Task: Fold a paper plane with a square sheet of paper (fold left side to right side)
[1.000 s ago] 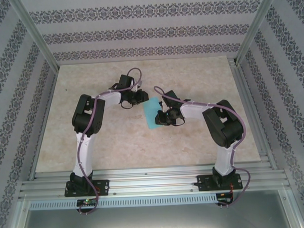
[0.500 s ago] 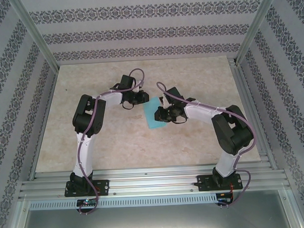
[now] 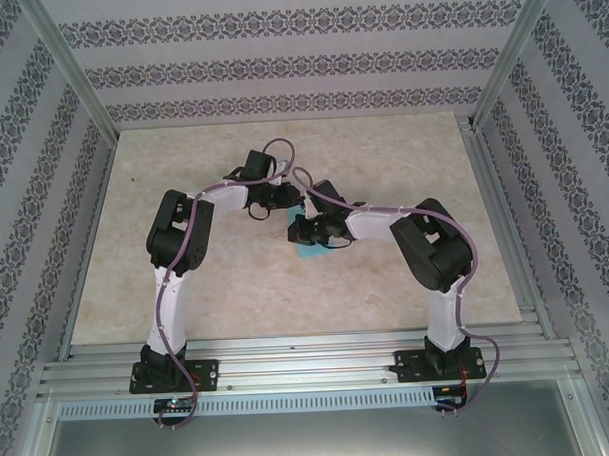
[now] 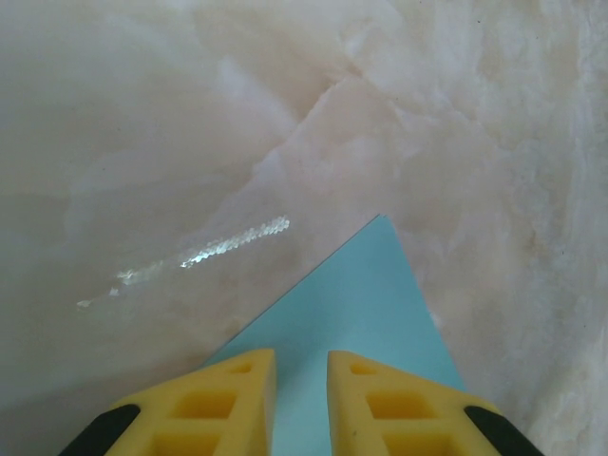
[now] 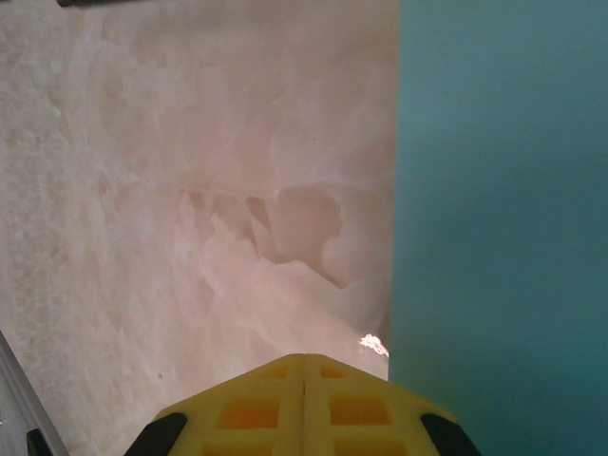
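Watching from overhead, the big change is the right arm. A second ago the right claw (image 3: 303,232) sat at the right-hand edge of the blue paper (image 3: 307,253) with most of the sheet showing. Now it has swept left across it, so just a sliver of blue peeks out on the near side of the wrist. Its fingers also went from slightly parted to pressed flat together, and in its own camera I can't see anything caught between them. The tips sit over bare bench (image 5: 142,190), just beside a straight paper edge running up the right of that view.

The left claw (image 4: 301,357) hasn't budged. It's a touch spread, with a narrow gap between the fingers, parked low over one corner of the paper. That corner lies flat on the bench and points away from it. Looks more like a hold-down than a pinch, but I can't tell whether it actually touches the sheet.

My read: the paper is mid-bench between the two claws, and that sweep with a closed claw is either laying a flap over or rubbing in a crease. The wrist hides the sheet from above, so I can't say which. No dart shape visible yet, so I'd call this early in the folding.
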Robot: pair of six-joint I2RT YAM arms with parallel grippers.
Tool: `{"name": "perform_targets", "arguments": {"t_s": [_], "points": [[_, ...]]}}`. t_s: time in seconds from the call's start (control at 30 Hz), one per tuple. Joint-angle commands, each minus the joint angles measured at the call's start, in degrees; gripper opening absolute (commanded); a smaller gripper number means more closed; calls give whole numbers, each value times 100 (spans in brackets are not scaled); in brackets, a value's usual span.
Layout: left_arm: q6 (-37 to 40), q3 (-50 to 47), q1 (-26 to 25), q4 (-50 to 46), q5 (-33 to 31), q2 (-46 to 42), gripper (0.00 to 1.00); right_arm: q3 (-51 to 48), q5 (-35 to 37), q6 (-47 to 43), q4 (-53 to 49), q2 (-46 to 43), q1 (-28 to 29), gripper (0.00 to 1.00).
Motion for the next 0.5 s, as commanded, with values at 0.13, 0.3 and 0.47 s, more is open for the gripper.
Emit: {"name": "perform_targets", "arguments": {"t_s": [0.13,0.3,0.47], "points": [[163,-252,-30,-873,-569,373,22,270,343,-343,-568,263,118,4],[205,-188,-32,-953,-638,409,22,197,560,-644,-1120,220,162,4],[238,-140,-36,-998,-685,447,22,116,586,-837,-1514,154,252,4]]}}
